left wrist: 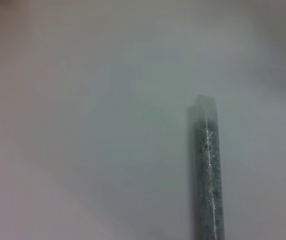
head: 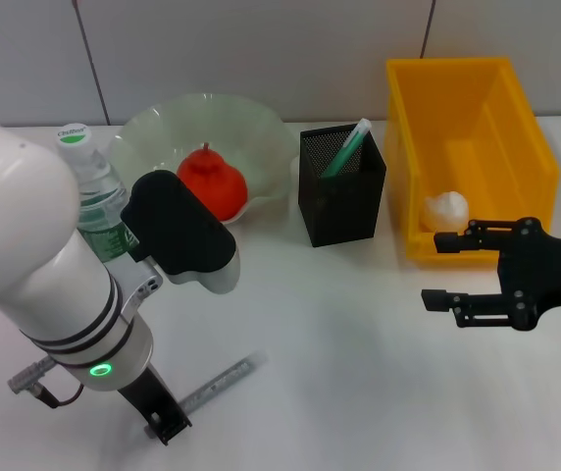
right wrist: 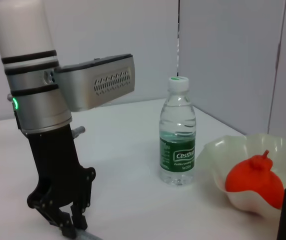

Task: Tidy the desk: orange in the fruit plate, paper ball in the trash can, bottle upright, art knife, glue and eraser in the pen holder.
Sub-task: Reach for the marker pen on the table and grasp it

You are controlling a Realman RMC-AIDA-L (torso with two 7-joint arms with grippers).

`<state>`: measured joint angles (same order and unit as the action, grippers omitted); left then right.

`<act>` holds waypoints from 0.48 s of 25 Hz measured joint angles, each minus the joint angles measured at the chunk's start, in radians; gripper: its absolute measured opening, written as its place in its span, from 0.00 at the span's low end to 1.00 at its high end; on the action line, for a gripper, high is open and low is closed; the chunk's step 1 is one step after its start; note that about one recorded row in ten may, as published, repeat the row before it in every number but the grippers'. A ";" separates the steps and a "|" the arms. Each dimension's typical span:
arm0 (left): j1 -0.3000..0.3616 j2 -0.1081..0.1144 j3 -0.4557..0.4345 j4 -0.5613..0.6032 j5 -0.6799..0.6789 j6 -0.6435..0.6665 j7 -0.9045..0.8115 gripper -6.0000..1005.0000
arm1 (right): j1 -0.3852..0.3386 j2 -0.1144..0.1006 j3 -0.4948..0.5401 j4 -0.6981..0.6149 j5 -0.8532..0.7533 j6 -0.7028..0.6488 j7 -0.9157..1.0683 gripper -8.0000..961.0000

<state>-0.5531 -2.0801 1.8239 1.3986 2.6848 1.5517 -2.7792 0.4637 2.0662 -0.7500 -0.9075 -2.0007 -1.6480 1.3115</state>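
1. The left claw (head: 166,424) is low at the near left of the table (head: 339,334), clenched on the end of the art knife (head: 218,383), likely to lift it.
2. The right claw (head: 441,270) waits released, near the trash can (head: 516,108).
3. The paper ball (head: 446,209) is in the trash can.
4. The orange (head: 213,183) sits in the fruit plate (head: 163,123).
5. The pen holder (head: 339,201) holds a green pen (head: 347,147).
6. The bottle (head: 94,191) stands upright at the far left.
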 joint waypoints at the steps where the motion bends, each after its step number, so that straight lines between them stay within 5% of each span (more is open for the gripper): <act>1: 0.000 0.000 0.000 0.001 0.000 0.001 0.000 0.16 | 0.000 0.000 0.003 0.015 0.000 0.005 -0.011 0.76; 12: -0.010 0.000 -0.012 0.007 0.001 0.008 0.001 0.15 | -0.002 -0.001 0.020 0.072 0.002 0.038 -0.036 0.76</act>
<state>-0.5629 -2.0800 1.8116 1.4057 2.6860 1.5597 -2.7779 0.4615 2.0648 -0.7304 -0.8355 -1.9991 -1.6104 1.2756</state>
